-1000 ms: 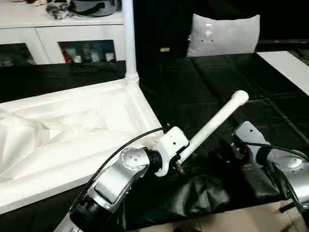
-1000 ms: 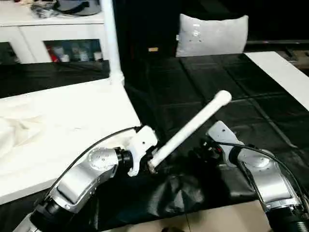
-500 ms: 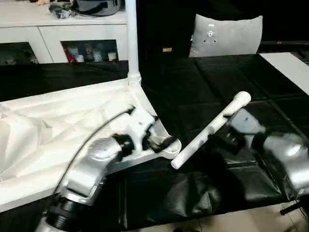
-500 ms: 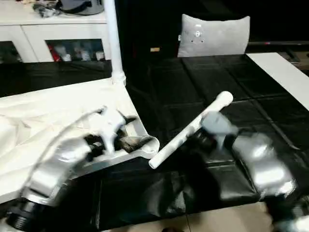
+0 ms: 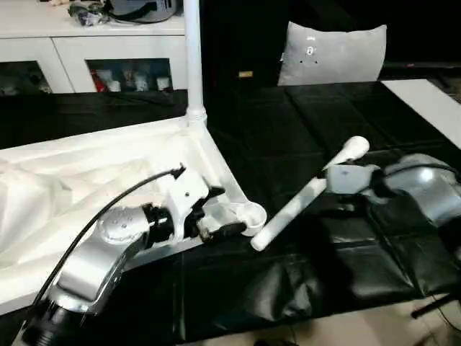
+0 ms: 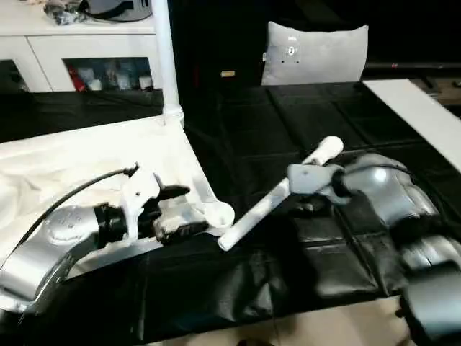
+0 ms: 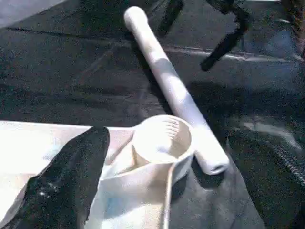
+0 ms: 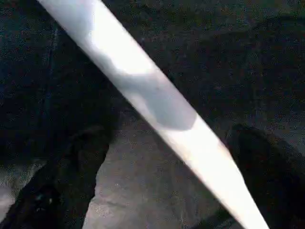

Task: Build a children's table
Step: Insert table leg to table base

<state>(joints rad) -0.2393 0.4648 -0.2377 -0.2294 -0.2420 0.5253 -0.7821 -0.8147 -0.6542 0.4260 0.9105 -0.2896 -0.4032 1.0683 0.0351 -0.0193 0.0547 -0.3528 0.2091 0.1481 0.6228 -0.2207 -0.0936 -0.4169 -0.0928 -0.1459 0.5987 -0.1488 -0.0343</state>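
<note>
On the black quilted mat, my left hand (image 5: 216, 216) spreads at the ribbed tabletop's (image 5: 86, 180) round socket (image 7: 162, 139); my released right hand (image 8: 157, 191) straddles the smooth tapered leg (image 5: 306, 194).

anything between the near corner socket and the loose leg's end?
Nothing. In the left wrist view the loose leg lies right beside the corner socket, its end against the socket's wall; black mat around them.

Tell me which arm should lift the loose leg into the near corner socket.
Right. The right gripper straddles the loose leg with fingers open on either side, while the left gripper is at the tabletop's corner socket, better placed to steady it.
</note>
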